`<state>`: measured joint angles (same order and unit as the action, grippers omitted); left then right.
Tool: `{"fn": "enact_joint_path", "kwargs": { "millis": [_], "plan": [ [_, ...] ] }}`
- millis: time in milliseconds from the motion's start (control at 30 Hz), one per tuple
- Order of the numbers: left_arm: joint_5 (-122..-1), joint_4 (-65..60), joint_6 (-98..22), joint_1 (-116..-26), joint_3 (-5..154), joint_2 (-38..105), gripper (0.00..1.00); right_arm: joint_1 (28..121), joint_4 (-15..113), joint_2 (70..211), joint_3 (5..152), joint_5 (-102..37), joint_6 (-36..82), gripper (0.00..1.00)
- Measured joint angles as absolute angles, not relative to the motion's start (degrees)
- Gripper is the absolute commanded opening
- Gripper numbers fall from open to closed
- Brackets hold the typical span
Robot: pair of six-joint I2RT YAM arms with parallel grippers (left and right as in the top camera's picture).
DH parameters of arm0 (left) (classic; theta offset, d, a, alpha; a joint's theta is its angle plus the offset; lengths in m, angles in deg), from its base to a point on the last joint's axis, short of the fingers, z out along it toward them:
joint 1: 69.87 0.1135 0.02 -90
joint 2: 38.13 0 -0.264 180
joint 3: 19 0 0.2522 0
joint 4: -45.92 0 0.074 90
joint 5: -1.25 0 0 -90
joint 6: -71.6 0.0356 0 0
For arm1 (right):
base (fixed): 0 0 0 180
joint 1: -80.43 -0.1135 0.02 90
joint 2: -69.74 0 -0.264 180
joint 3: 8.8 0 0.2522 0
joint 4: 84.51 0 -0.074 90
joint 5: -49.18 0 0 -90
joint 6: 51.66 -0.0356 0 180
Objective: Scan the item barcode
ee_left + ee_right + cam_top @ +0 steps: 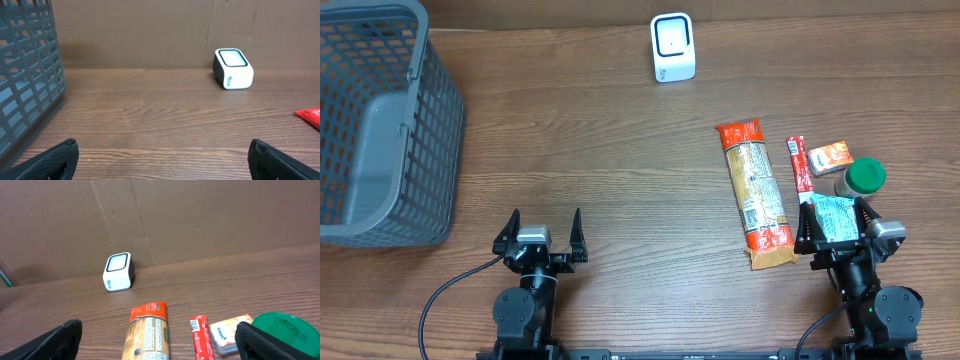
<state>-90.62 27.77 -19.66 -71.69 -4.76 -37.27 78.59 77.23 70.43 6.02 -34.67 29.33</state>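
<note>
1. Nearest the camera on the left, the left gripper [545,215] sits high over the table [640,180], its fingers spread wide.
2. Across on the right, the right gripper [833,212] also stands spread wide. From overhead a teal packet [834,222] lies between its fingers, but whether they touch it cannot be told.
3. Just left of that gripper, the pasta pack [755,193] lies flat. Its long axis runs near to far. The near orange end is level with the right gripper, and the far orange end leans slightly left, toward the scanner.
4. Right of the pack, a red stick [799,164] lies nearly parallel to it. An orange sachet [828,157] sits beside the stick, and a green-lidded jar [861,178] stands upright just beyond the right gripper.
5. Far left, a grey basket [420,190] stands well apart from the groceries.
6. Farthest back, near mid-table, the white scanner [673,48] sits with its window facing up, well apart from the pasta pack.
</note>
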Motion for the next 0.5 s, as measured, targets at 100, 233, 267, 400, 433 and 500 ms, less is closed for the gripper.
{"fn": "enact_joint_path", "kwargs": {
  "millis": [100, 233, 267, 400, 433, 500],
  "plan": [
    [-90.6, 27.8, -19.7, -71.7, -4.8, -37.3, 0.99, 78.6, 77.3, 70.4, 6.0, -34.7, 29.4, 1.0],
    [-90.6, 27.8, -19.7, -71.7, -4.8, -37.3, 1.0, 78.6, 77.3, 70.4, 6.0, -34.7, 29.4, 1.0],
    [-90.6, 27.8, -19.7, -71.7, -4.8, -37.3, 1.0, 78.6, 77.3, 70.4, 6.0, -34.7, 29.3, 1.0],
    [-90.6, 27.8, -19.7, -71.7, -4.8, -37.3, 1.0, 78.6, 77.2, 70.4, 6.0, -34.7, 29.4, 1.0],
    [-90.6, 27.8, -19.7, -71.7, -4.8, -37.3, 1.0, 78.6, 77.2, 70.4, 6.0, -34.7, 29.3, 1.0],
    [-90.6, 27.8, -19.7, -71.7, -4.8, -37.3, 1.0, 78.6, 77.2, 70.4, 6.0, -34.7, 29.4, 1.0]
  ]
}}
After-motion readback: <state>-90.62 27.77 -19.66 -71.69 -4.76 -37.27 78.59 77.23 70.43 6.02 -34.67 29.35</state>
